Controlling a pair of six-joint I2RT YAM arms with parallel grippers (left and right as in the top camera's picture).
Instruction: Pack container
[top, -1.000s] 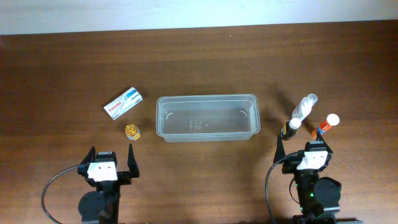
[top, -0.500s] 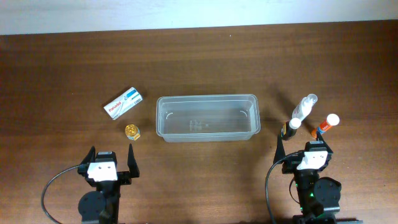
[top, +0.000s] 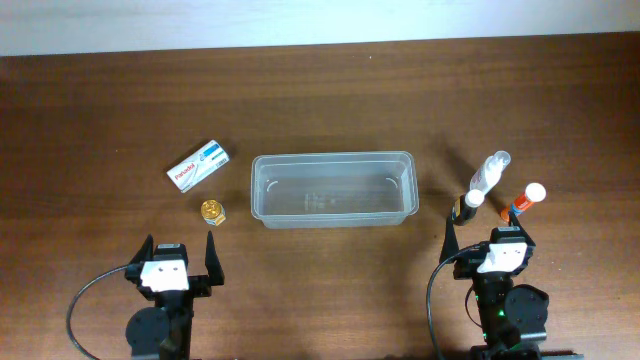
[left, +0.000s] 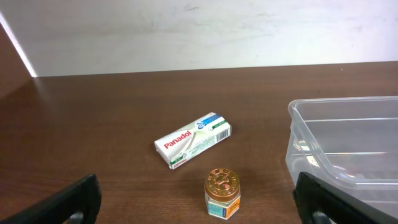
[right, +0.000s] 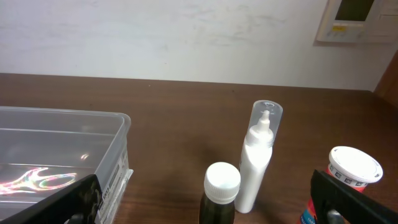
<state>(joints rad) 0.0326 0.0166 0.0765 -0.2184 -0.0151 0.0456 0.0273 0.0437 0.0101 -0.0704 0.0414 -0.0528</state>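
— Black left fingers (left: 68, 202) and right fingers (right: 348, 199): how do they stand?
— Both pairs wide apart, empty, above a brown wooden worktop (top: 100, 120); white wall (top: 300, 20) beyond.
— Anything changed since a second ago?
— Nothing. The container (top: 333, 190) lies apart, two o'clock from the left, ten from the right.

Presenting as a robotics lab: left arm (top: 165, 295) and right arm (top: 503, 295) are standing at the counter's (top: 100, 120) near edge; white wall (right: 155, 31) behind is carrying a control panel (right: 356, 18).
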